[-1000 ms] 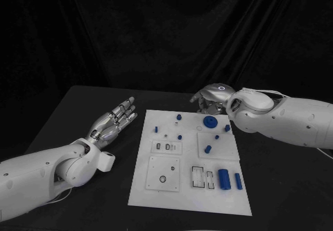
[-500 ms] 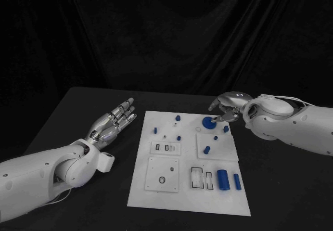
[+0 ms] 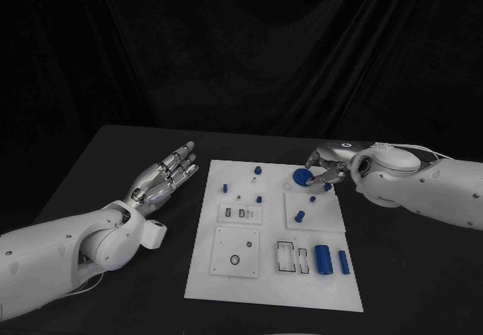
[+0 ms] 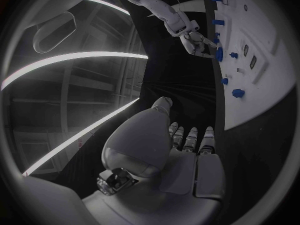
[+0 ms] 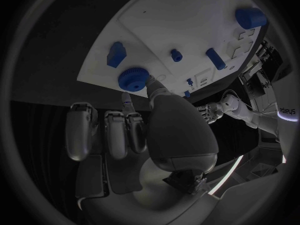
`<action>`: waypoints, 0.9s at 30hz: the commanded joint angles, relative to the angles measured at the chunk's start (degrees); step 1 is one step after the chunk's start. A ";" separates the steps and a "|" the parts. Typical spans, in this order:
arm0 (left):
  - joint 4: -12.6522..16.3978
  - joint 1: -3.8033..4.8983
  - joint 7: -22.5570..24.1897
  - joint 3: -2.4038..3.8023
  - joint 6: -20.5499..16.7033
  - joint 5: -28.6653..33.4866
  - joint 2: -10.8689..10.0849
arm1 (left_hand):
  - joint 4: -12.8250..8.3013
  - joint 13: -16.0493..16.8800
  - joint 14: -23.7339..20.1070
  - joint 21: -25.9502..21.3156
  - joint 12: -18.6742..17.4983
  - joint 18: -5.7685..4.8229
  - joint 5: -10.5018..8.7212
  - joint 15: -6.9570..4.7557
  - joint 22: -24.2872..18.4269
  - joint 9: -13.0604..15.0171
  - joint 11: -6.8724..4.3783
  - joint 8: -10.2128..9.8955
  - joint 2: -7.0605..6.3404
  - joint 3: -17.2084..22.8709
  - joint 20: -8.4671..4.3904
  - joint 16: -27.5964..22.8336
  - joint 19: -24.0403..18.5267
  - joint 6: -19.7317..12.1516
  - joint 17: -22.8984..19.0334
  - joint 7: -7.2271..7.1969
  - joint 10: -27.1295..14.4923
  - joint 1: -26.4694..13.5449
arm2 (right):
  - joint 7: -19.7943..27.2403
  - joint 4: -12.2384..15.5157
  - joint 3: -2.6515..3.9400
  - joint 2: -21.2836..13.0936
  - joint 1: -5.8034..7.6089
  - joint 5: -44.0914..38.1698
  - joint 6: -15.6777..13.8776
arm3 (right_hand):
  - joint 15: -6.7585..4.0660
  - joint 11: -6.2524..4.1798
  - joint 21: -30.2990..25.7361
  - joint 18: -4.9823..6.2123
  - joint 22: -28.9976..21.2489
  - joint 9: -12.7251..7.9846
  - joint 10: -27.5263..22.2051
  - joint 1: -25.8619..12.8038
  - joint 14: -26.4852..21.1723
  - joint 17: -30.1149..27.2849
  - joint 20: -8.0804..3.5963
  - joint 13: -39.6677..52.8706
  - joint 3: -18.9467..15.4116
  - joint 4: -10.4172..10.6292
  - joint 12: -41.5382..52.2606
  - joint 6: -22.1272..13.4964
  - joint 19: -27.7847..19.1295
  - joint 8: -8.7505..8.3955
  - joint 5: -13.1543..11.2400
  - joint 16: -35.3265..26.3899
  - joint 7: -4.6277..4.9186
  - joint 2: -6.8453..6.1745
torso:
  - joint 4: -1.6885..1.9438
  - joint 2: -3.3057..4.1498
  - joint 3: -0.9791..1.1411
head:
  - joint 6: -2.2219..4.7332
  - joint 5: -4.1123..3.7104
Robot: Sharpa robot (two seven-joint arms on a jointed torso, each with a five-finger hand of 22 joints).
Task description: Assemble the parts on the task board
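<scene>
- The board point(image 3: 271, 272) lies in the middle of the black table point(image 3: 121, 150), its long side running away from the robot.
- At its near end, toward the right, a large blue cylinder point(image 3: 324, 258) lies beside a thinner blue rod point(image 3: 343, 262); both are just right of two narrow outlined slots point(image 3: 287, 255).
- Left of the slots sits a square plate with a round hole point(image 3: 236, 259).
- Farther up the board, small blue pegs stand apart from each other: one point(image 3: 300, 217) on the right square plate, others at point(image 3: 259, 199) and point(image 3: 225, 187).
- The left hand point(image 3: 166, 174) hovers over the table just left of the board, palm facing sideways, fingers straight and spread, holding nothing.
- At the far right part of the board, the right hand point(image 3: 330, 164) has its thumb and a finger on a blue knurled knob point(image 3: 301, 176), point(image 5: 133, 78); the other fingers stay curled back beside it. The knob sits close to the board's far edge.
- A blue peg point(image 3: 257, 169) stands near the far edge, left of the knob.
</scene>
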 commanded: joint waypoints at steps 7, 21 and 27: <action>0.12 -0.09 0.10 0.04 0.85 -0.06 0.07 | -0.27 -0.07 0.08 -0.33 -0.37 0.44 0.29 0.56 -0.10 0.02 0.46 0.20 -0.14 0.25 0.49 -0.37 0.04 -0.10 -0.08 0.25 0.02 0.04 | -0.33 -0.97 0.02 0.83 -0.39 0.25 -0.12 | 0.77 0.72 -0.12 -0.91 10.66 -0.76 6.02 0.51 6.05 15.06 0.91 15.06 0.78 -0.68 0.14 0.02 0.01 -0.01 5.95 0.14 0.77 1.41 | 0.13 0.02 -0.04 | 0.27 -0.13; 0.10 -0.10 -0.35 0.04 1.20 -0.06 -0.03 | -0.50 -0.07 0.08 -0.32 -0.37 0.42 0.29 0.93 -0.09 0.01 0.62 0.18 -0.16 0.46 0.80 -0.37 0.05 -0.15 -0.08 0.35 0.02 -0.08 | 1.19 -1.45 0.03 1.12 -0.52 0.25 -1.16 | 0.58 0.49 -0.86 -0.76 10.83 -1.11 6.02 -1.20 6.05 15.06 0.81 15.06 3.11 -0.38 0.14 2.39 -0.33 0.51 21.65 0.14 0.51 1.84 | 0.06 0.02 -0.08 | 0.52 -0.07; -0.02 -0.11 -0.55 0.04 1.44 -0.06 0.10 | -0.52 -0.07 0.08 -0.32 -0.37 0.41 0.29 0.96 -0.09 0.02 0.63 0.18 -0.16 0.48 0.83 -0.37 0.05 -0.13 -0.08 0.36 0.02 -0.10 | 0.90 -1.61 0.03 1.37 -0.55 0.25 -0.54 | 0.50 0.42 -1.09 -0.73 10.89 -0.95 6.02 -1.90 6.05 15.06 0.73 15.06 3.51 -0.29 0.14 2.89 -0.38 0.38 17.68 0.14 0.45 1.38 | 0.13 0.02 -0.07 | 0.53 -0.14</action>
